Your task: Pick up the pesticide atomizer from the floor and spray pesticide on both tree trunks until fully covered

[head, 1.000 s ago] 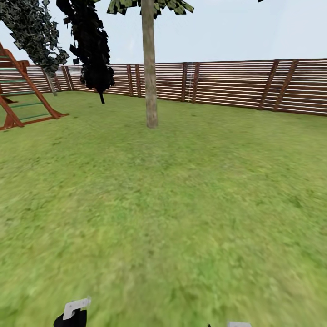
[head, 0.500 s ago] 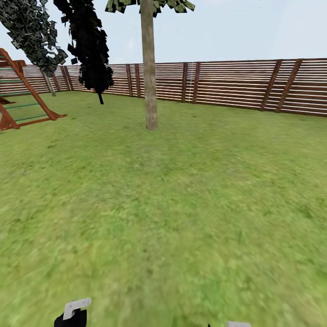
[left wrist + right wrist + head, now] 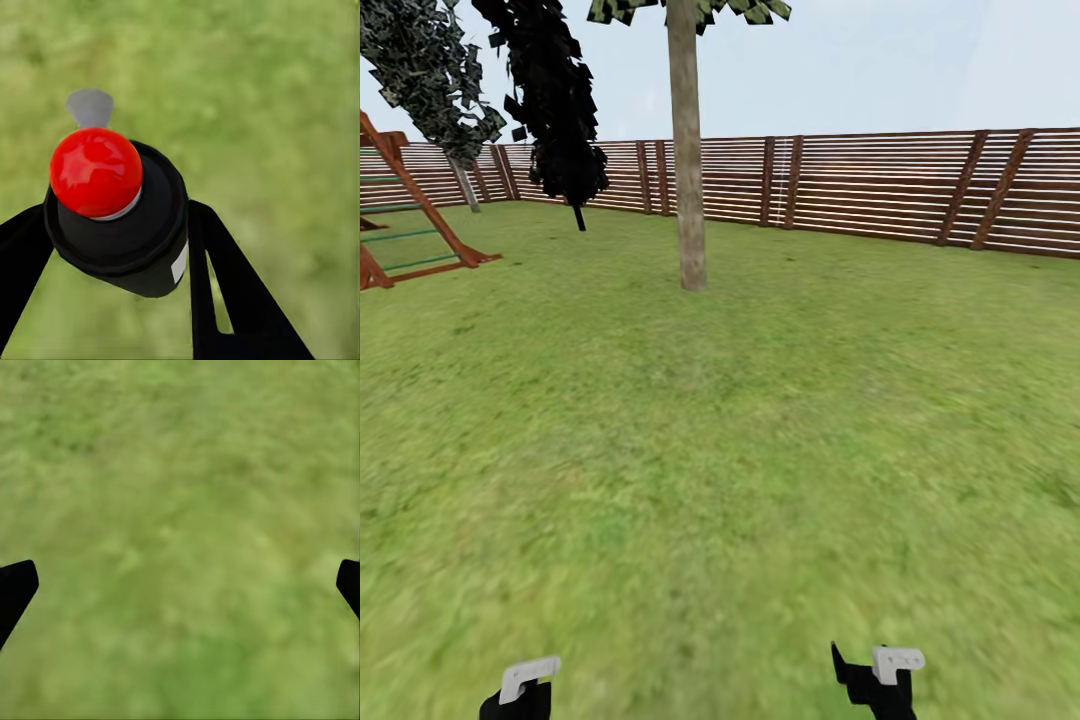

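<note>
My left gripper (image 3: pixel 116 225) is shut on the pesticide atomizer (image 3: pixel 127 240), a small dark bottle with a red top (image 3: pixel 96 171), held between the black fingers (image 3: pixel 225 285) over grass. In the head view the left gripper (image 3: pixel 520 690) sits at the bottom edge, the right gripper (image 3: pixel 880 680) at the bottom right. My right gripper (image 3: pixel 180 585) is wide open over bare grass. One tree trunk (image 3: pixel 687 170), smooth and beige-grey, stands ahead on the lawn (image 3: pixel 740 450). A second slim grey trunk (image 3: pixel 465 185) leans far left by the fence.
A brown slat fence (image 3: pixel 880 185) closes the back of the garden. A red-brown wooden playset (image 3: pixel 410 215) stands at the left. A dark narrow conifer (image 3: pixel 555 110) rises between the two trees. Open grass stretches from me to the near trunk.
The whole view has shifted: the camera has moved slightly, with the playset sliding left. My right gripper has risen into the bottom of the head view. The left gripper holds as before.
</note>
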{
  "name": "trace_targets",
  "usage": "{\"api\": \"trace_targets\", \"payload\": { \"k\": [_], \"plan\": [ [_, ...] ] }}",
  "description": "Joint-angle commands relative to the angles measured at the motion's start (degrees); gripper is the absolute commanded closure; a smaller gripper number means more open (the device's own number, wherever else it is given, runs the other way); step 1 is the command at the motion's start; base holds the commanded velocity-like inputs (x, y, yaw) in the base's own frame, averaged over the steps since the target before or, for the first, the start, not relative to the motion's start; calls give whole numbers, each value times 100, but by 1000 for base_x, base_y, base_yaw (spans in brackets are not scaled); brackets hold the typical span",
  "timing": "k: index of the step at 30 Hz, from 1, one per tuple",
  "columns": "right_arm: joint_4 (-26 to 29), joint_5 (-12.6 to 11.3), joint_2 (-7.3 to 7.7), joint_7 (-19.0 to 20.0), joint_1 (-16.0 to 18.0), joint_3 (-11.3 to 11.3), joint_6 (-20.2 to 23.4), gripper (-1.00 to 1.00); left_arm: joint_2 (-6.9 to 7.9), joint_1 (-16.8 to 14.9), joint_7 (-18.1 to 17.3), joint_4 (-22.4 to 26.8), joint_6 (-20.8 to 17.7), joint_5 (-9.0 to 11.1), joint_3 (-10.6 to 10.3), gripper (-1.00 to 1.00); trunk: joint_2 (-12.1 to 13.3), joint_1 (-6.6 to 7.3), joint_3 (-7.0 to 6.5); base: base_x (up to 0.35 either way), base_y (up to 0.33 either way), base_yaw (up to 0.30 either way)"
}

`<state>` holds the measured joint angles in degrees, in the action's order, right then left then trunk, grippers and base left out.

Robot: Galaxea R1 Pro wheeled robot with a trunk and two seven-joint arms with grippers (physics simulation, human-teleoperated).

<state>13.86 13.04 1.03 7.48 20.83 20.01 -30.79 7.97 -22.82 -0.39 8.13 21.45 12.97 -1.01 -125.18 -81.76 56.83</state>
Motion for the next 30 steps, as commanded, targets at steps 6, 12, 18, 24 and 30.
{"api": "trace_targets", "payload": {
  "k": [6,12,18,24,30],
  "plan": [
    [-111,34,127,29,0,55,-19,-100,3,-3,-5,-4,17,30,-13,100,-2,-3,5,339,0,0],
    [-119,24,255,29,6,56,-15,-100,3,-3,-5,-4,15,30,-13,100,-2,-3,5,339,0,0],
    [-126,30,258,26,3,56,-15,-100,3,-3,-5,-4,17,30,-13,100,-2,-3,18,339,0,150],
    [-129,29,258,26,7,56,-15,-100,3,-3,-5,-4,16,30,-13,100,-2,-3,36,339,0,228],
    [-137,32,258,26,3,56,-15,-100,3,-3,-5,-4,14,30,-13,100,-2,-3,39,339,0,27]
  ]
}}
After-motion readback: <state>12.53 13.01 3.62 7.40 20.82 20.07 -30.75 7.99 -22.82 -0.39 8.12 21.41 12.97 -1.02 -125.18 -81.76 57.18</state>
